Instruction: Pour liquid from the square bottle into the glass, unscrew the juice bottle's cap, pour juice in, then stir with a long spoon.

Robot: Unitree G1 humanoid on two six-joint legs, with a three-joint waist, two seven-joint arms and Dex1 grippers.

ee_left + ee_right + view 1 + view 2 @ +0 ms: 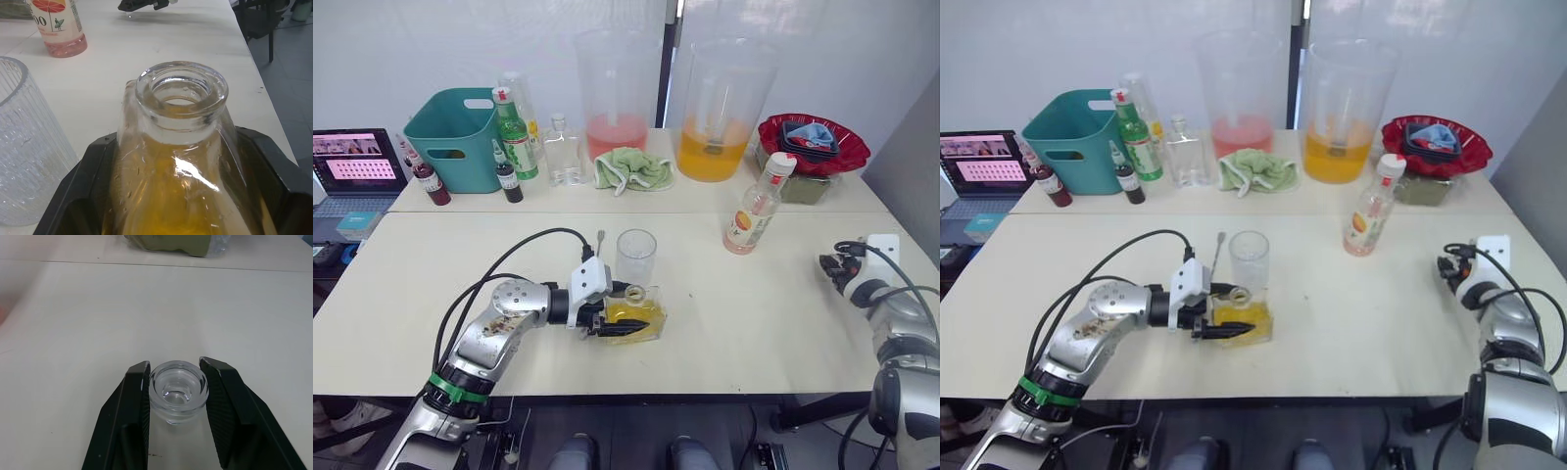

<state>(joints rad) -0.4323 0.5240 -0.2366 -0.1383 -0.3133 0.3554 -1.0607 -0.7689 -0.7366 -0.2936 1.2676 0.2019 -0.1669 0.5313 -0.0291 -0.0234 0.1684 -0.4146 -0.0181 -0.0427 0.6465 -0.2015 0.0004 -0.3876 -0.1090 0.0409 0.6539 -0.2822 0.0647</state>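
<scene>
Now the left gripper (619, 326) squeezes the square bottle (636, 315) from both sides, right beside the glass (635, 256), so a small tip should pour its yellow liquid in. Its mouth is open — the glass stopper (178, 390) sits between the right gripper's (178, 404) fingers, far off by the table's right edge, out of the way. Behind, the juice bottle (756, 208) waits, capped.
</scene>
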